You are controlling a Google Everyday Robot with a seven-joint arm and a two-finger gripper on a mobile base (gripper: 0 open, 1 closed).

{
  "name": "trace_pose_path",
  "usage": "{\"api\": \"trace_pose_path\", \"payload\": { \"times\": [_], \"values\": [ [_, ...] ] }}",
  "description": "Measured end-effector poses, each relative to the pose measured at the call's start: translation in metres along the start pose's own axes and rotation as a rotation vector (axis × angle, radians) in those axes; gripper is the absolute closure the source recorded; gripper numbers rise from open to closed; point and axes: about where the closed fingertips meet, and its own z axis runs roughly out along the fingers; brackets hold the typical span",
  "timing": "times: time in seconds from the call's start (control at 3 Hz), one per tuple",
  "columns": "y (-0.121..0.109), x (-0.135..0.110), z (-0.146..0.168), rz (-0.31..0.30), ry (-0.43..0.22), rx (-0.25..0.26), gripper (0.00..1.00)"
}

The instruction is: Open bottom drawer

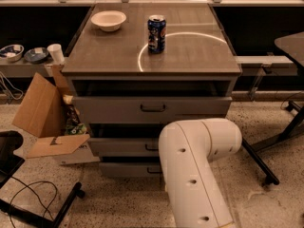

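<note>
The end effector is hidden behind the arm (199,170), by the bottom drawer (126,169) of 3; I cannot tell its state. 1 can (156,33) stands on the table (194,56).

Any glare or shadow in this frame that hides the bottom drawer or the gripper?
Camera view: an arc of glare crosses the cabinet top by the can; shadow fills the gaps above the drawers; the white arm covers the right of the bottom drawer, the gripper unseen, likely behind it.
</note>
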Motion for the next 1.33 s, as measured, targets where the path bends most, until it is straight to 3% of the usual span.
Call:
{"api": "trace_pose_path", "payload": {
  "times": [0.67, 1.0, 1.33],
  "values": [
    [-0.001, -0.001, -0.010, 0.002, -0.002, -0.001, 0.86],
    [-0.001, 0.001, -0.014, 0.007, -0.003, -0.004, 1.00],
    [-0.002, 0.000, -0.023, 0.007, -0.003, -0.004, 0.88]
  ]
}}
